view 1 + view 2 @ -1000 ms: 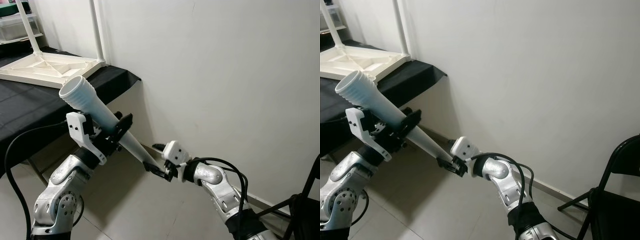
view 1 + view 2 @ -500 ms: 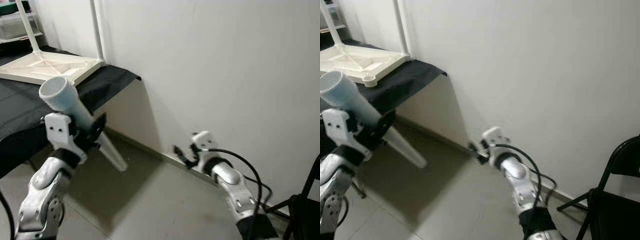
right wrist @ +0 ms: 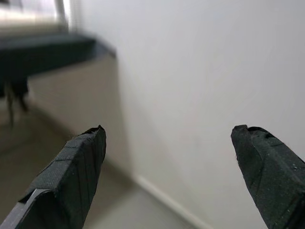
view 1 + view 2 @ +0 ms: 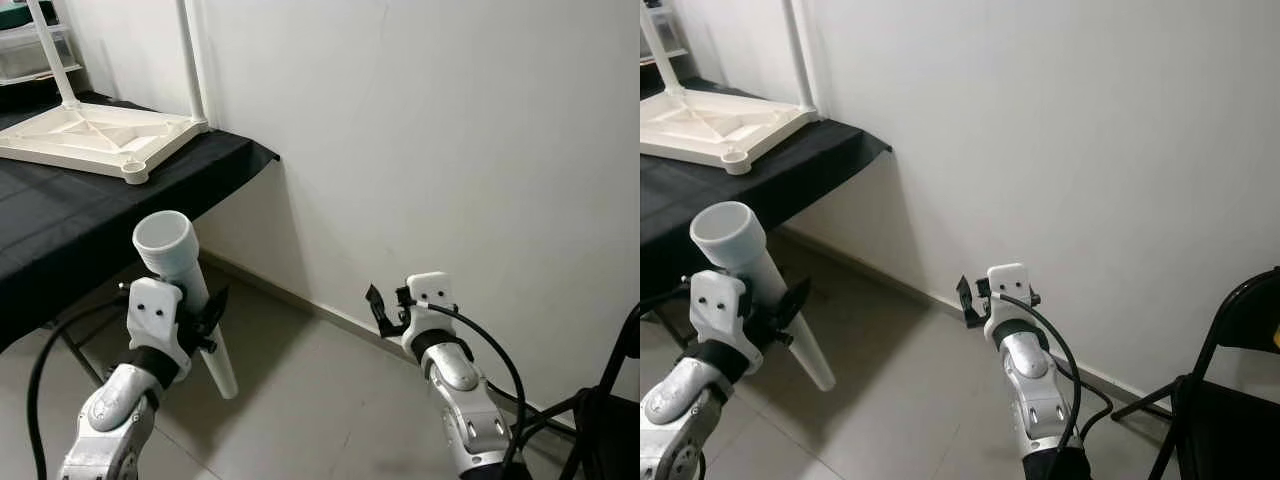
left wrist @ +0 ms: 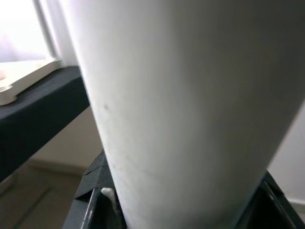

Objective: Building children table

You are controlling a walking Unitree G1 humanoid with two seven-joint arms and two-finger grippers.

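Since the earlier frame the right pincer (image 4: 383, 308) has let go and pulled back, fingers spread and empty. At lower left, the left pincer (image 4: 198, 322) alone clamps the white table leg (image 4: 188, 285) mid-shaft, wide mouth up. Hollow plastic: light, stiff, likely slippery. Upturned tabletop (image 4: 95, 137) lies on the black counter (image 4: 60, 215), upper left.
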